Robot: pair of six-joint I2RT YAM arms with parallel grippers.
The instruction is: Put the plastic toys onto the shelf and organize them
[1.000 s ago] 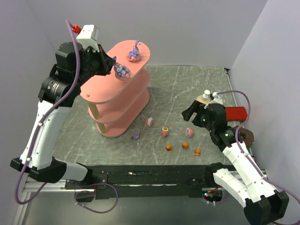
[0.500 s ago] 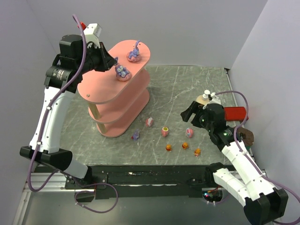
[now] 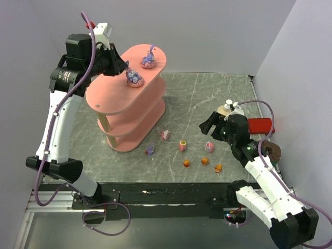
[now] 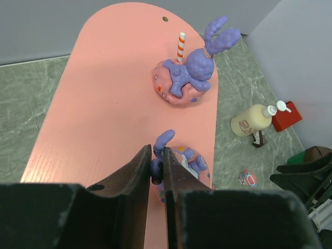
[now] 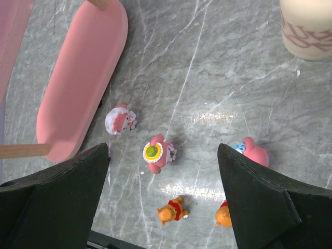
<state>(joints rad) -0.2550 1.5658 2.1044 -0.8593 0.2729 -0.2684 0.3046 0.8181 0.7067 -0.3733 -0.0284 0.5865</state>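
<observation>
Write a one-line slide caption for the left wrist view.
Left claw pinches a purple plastic bunny on the salmon-pink oval shelf top, beside another bunny.

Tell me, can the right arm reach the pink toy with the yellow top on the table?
Probably yes. The right gripper hangs open above the table, and the pink toy with the yellow top lies uncovered just below it, with nothing in between.

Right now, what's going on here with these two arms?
The left gripper is shut on an ear of a bunny that sits on the top board of the shelf, near a second bunny. The right gripper hangs open over the table, holding nothing. Seven more toys lie loose on the table in front of the shelf.
</observation>
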